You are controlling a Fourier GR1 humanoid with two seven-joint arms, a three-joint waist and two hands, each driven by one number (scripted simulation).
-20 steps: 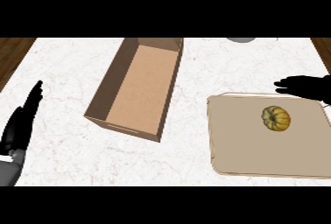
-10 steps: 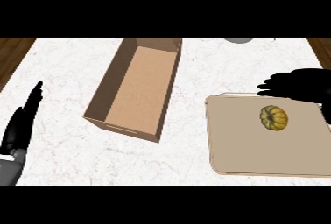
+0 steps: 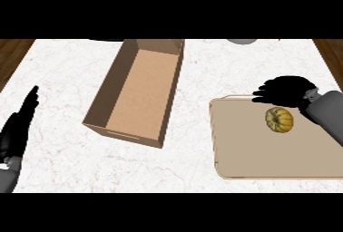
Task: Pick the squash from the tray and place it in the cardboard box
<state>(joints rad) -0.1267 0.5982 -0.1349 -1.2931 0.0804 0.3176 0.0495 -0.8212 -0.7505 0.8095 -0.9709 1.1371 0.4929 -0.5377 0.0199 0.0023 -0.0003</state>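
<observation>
Head view of the marble counter [image 3: 188,167]. We see the squash [image 3: 279,120], a small ribbed yellow-green fruit, lying on the beige tray [image 3: 268,156] in the tray's far half, about midway between its left and right edges. The tray sits at the counter's near right corner, with its right edge running out of view.

The right hand [image 3: 285,89] hangs over the tray's far edge, its grey forearm entering from the view's right edge and crossing the tray's far right corner. We place the squash just nearer than this hand, a little toward the tray's centre; the dark fingers spread toward the left and bend downward, and none of them touches the fruit. A narrow strip of bare tray shows between the hand's near outline and the squash. The hand holds nothing and its fingers are relaxed, not curled round anything.

The cardboard box [image 3: 107,93], long and open-topped, lies left of the tray and well apart from it, angled so that its far end reaches the counter's far edge. Its inside is bare brown board.

The left hand [image 3: 19,127] rests at the counter's left edge, fingers straight and pointing away from us, well apart from both box and tray.

A grey round object [image 3: 241,41] is cut off at the counter's far edge.
</observation>
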